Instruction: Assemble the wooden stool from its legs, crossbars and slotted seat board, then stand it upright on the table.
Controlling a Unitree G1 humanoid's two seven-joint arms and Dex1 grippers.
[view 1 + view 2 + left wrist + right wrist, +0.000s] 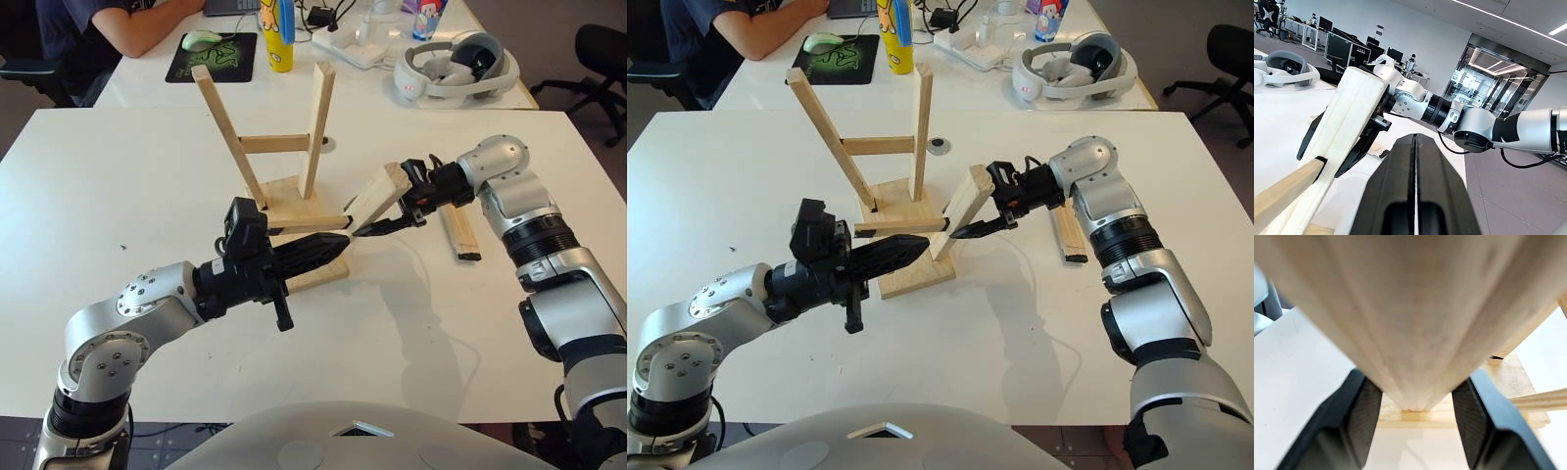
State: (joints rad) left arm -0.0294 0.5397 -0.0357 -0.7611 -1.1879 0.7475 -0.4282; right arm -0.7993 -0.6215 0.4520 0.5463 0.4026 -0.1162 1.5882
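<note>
- The leg (377,196) is gripped, tilted, by the right fingers (1359,421), at 3 o'clock of the seat board (911,279).
- The left fingers (1400,196) are closed on nothing, just beside the crossbar (306,226) slotted into that leg.
- Step judged in hand: the third leg is being seated. Next, it is let go and stays standing at that tilt.
- A spare leg (458,235) is left on the counter (147,176).

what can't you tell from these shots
Right eye view: the lower end of the held leg shows at the seat board; depth in its slot unclear.
Left wrist view: crossbar end vanishes into the leg's notch; depth unknown.
Head views: wrist behind right gripper hides one end of loose wooden piece; leg or crossbar unclear.
</note>
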